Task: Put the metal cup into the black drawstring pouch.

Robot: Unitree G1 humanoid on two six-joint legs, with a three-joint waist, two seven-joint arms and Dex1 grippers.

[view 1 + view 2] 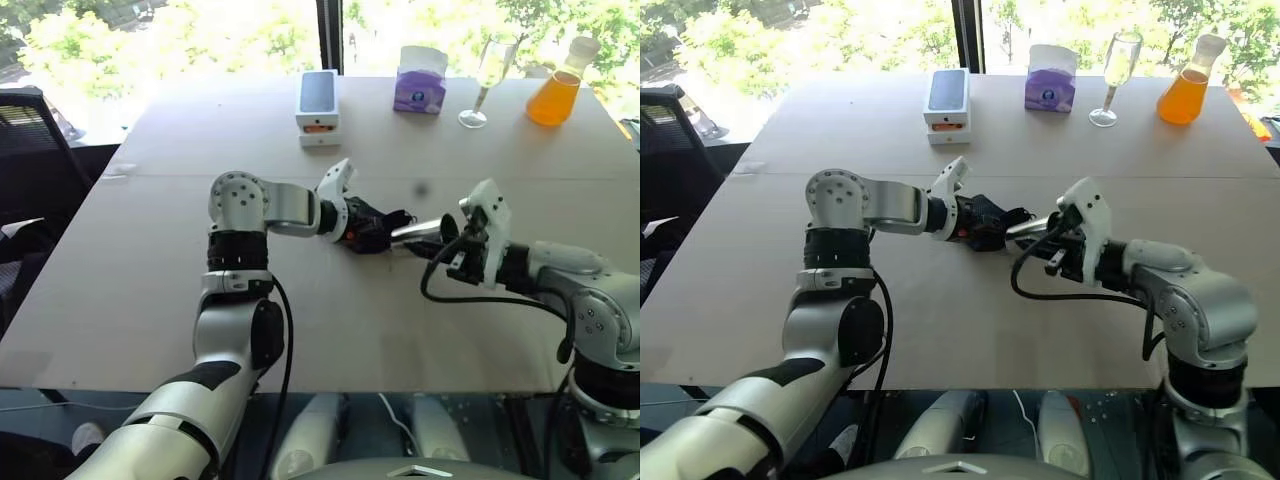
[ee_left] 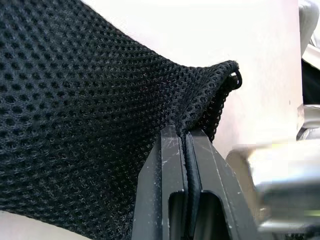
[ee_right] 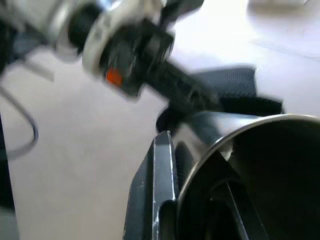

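Left jaws clenched on pouch (image 1: 372, 226) rim; right jaws grasping cup (image 1: 422, 232), base-first toward mouth; align before inserting.

Pale wooden table (image 1: 150, 290), seam running across its middle. Far edge by window: white phone box (image 1: 318, 107) with orange-marked end, smaller white box just beneath it; purple-and-white tissue pack (image 1: 420, 83) to its right; then clear stemmed wine glass (image 1: 487, 88) upright; flask of orange liquid (image 1: 558, 88) rightmost, near corner. Near half of tabletop bare.
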